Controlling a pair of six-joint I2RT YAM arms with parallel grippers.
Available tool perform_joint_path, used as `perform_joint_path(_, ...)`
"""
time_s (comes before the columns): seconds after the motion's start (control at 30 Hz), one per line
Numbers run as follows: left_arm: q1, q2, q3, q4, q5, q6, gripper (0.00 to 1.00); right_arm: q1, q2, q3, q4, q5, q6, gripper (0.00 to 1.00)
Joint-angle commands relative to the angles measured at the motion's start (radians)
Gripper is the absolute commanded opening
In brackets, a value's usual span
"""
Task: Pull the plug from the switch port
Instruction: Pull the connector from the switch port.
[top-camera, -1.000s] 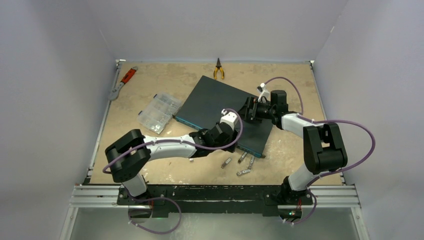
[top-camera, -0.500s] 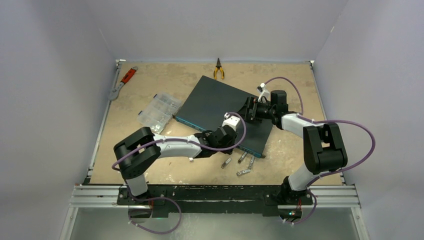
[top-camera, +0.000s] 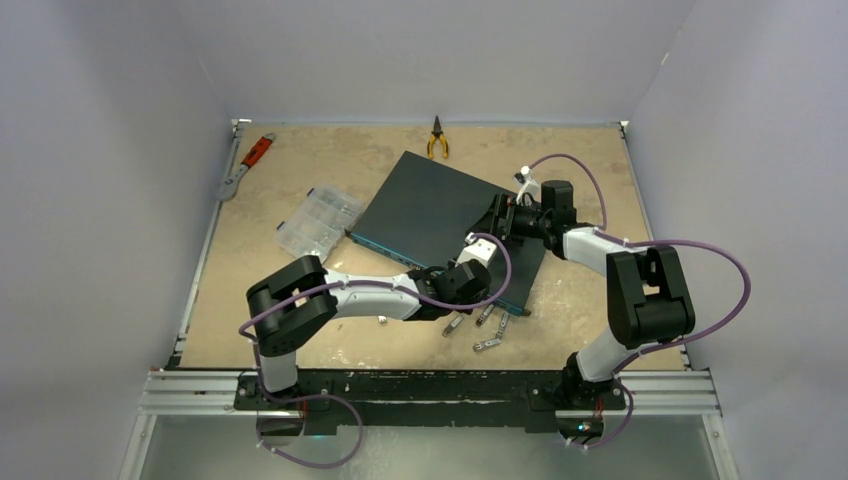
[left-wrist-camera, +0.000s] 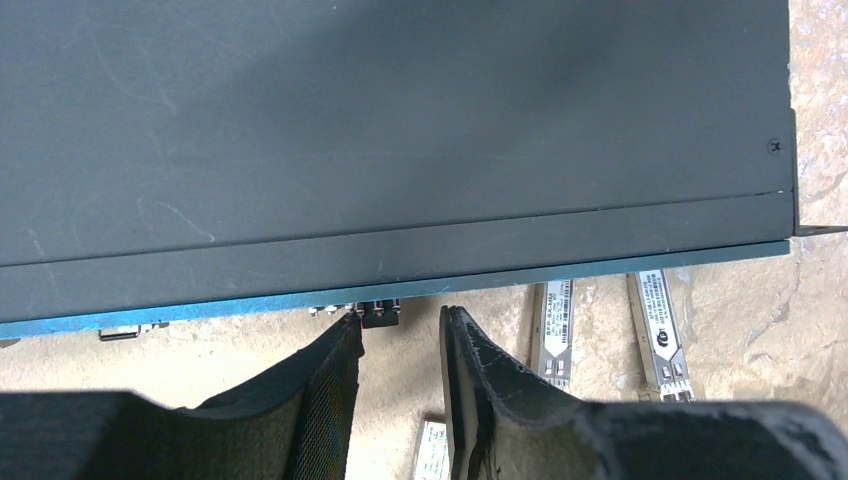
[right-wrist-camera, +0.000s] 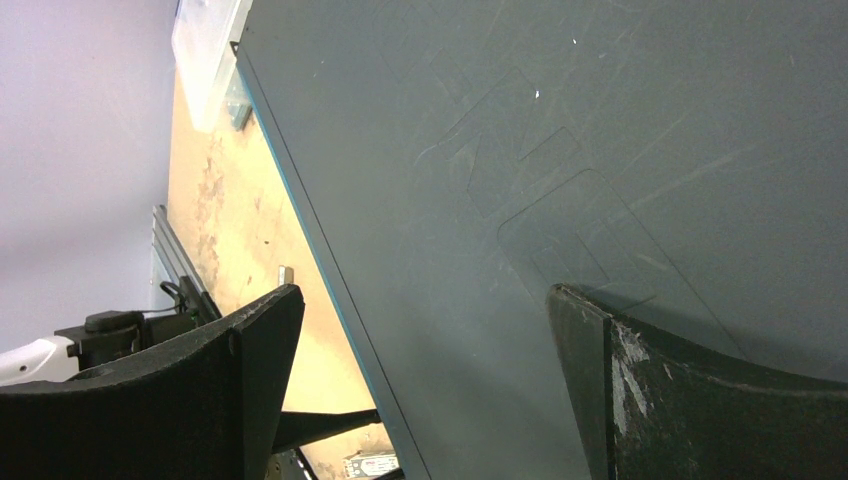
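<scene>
Evidently my left claw (left-wrist-camera: 400, 320) stood part-open, gripping nothing, lined up on the small black plug (left-wrist-camera: 380, 316) just ahead, seated in the flat dark-teal metal switch (left-wrist-camera: 400, 150). My right claw (right-wrist-camera: 422, 295), spread wide above it, likely steadied it.

Robotics lab cell; plain grey walls (top-camera: 420, 50), scuffed tabletop (top-camera: 330, 150), pliers (top-camera: 437, 140), red-handled wrench (top-camera: 247, 163)

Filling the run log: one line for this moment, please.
left fingers open, near plug | right fingers open over switch | plug seated
</scene>
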Motion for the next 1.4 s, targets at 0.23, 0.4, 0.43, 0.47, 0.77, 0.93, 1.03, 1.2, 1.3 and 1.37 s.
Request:
perform_joint_path(0.23, -0.006, -0.011, 0.04, 0.011, -0.073, -0.027, 0.34, -0.031, 0.07, -0.066, -0.16, 0.267, -0.08, 0.98)
perform_joint_path(0.4, -0.006, 0.0, 0.052, 0.034, -0.069, -0.027, 0.3, -0.031, 0.073, -0.065, -0.16, 0.264, -0.083, 0.99)
perform_joint_path(0.43, -0.006, 0.004, 0.057, 0.034, -0.07, -0.027, 0.3, -0.032, 0.074, -0.065, -0.16, 0.263, -0.083, 0.98)
perform_joint_path(0.47, -0.006, 0.006, 0.06, 0.035, -0.072, -0.024, 0.29, -0.031, 0.074, -0.064, -0.159, 0.262, -0.083, 0.99)
perform_joint_path(0.77, -0.006, 0.021, 0.083, 0.029, -0.073, -0.015, 0.0, -0.032, 0.077, -0.061, -0.161, 0.26, -0.085, 0.99)
perform_joint_path(0.93, -0.006, -0.011, 0.052, 0.025, -0.067, -0.019, 0.0, -0.032, 0.081, -0.059, -0.158, 0.258, -0.085, 0.99)
perform_joint_path(1.03, -0.006, -0.039, 0.022, 0.027, -0.059, -0.025, 0.0, -0.032, 0.085, -0.059, -0.154, 0.255, -0.085, 0.99)
perform_joint_path(1.2, -0.018, -0.075, -0.028, 0.023, -0.053, -0.038, 0.0, -0.032, 0.09, -0.056, -0.152, 0.252, -0.085, 0.98)
perform_joint_path(1.3, -0.027, -0.089, -0.053, 0.018, -0.054, -0.047, 0.0, -0.031, 0.09, -0.054, -0.154, 0.254, -0.085, 0.99)
perform_joint_path(1.37, -0.033, -0.099, -0.067, 0.015, -0.055, -0.054, 0.0, -0.032, 0.092, -0.055, -0.153, 0.254, -0.084, 0.99)
